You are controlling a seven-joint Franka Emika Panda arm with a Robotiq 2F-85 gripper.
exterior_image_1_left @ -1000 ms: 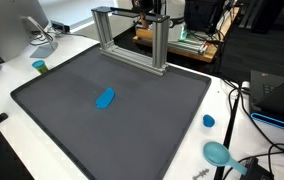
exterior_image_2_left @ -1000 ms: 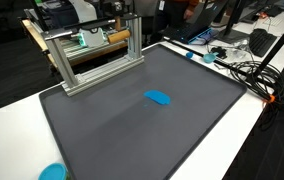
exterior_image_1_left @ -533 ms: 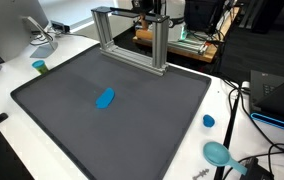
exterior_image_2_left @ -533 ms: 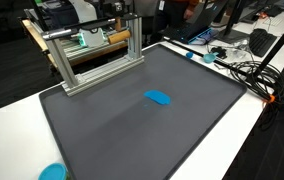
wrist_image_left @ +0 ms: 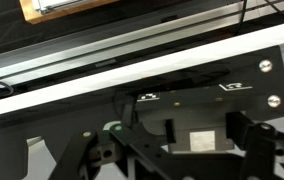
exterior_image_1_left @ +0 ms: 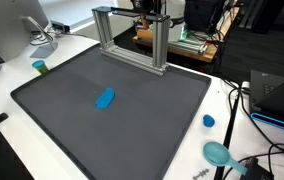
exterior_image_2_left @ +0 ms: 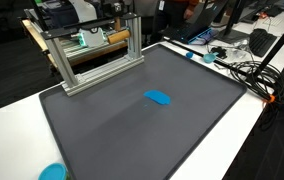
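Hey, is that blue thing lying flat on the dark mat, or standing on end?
Lying flat. Both exterior views show the blue thing low and lengthwise near the middle of the dark mat, apart from the metal frame.

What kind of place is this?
Probably a robotics lab or office workbench: a computer monitor, an aluminium frame at the edge of a dark mat, and tangled cables.

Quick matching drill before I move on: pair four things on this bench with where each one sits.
1 blue piece
2 metal frame
3 blue cap
4 green cup

a off the mat, by the cables
b middle of the mat
c off the mat, near the monitor stand
d upright along the mat's edge

Pairs: 1-b, 2-d, 3-a, 4-c
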